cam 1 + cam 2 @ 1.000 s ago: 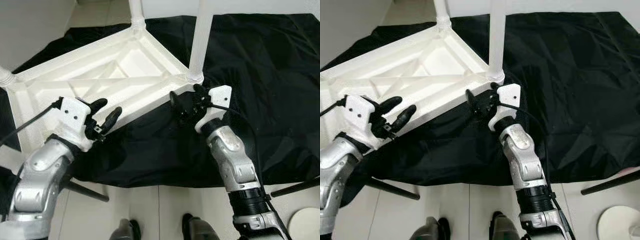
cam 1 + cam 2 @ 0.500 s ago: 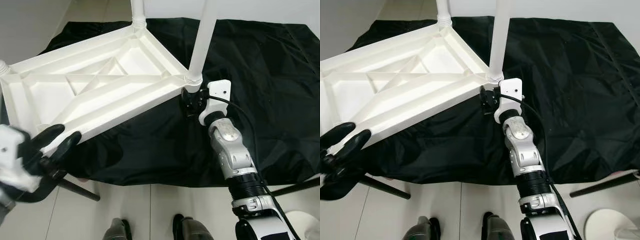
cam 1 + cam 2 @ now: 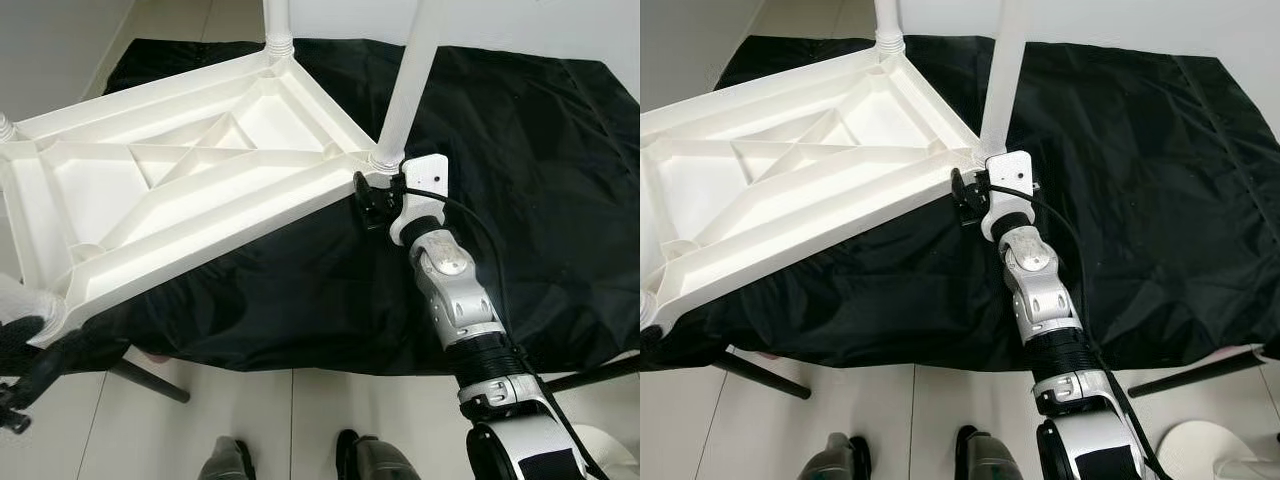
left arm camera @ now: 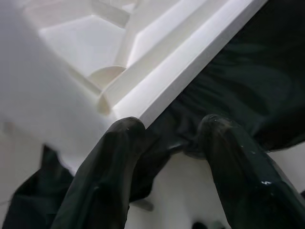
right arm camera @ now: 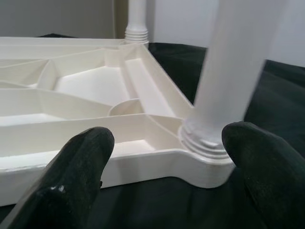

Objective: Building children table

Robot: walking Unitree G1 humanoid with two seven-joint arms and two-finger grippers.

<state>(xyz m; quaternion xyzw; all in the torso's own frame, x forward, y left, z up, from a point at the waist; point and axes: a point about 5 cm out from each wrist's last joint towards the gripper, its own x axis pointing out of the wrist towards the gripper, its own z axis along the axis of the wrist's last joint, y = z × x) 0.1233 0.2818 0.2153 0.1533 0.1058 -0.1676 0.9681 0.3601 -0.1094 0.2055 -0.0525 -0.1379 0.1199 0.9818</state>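
The white plastic table top (image 3: 180, 190) lies upside down on a black cloth (image 3: 520, 180). White legs stand in its far corner (image 3: 272, 30) and its near right corner (image 3: 405, 90). My right gripper (image 3: 370, 197) is open at that near right corner; in the right wrist view its fingers (image 5: 81, 162) spread to either side of the leg's base (image 5: 205, 138), apart from it. My left gripper (image 4: 171, 138) is open at the table's near left corner (image 3: 50, 320), one fingertip (image 4: 121, 138) against the rim (image 4: 190, 71). A round socket (image 4: 107, 76) lies just inside that corner.
The cloth covers another table on a white tiled floor (image 3: 320, 420). Thin black rods stick out from under it at the near left (image 3: 150, 380) and near right (image 3: 600, 375). My feet (image 3: 225, 462) stand at the cloth's front edge. A white round object (image 3: 1205, 450) lies at the near right.
My left arm has moved left and toward me, from the table's front rim to its near left corner. My right gripper has closed in on the corner with the leg.
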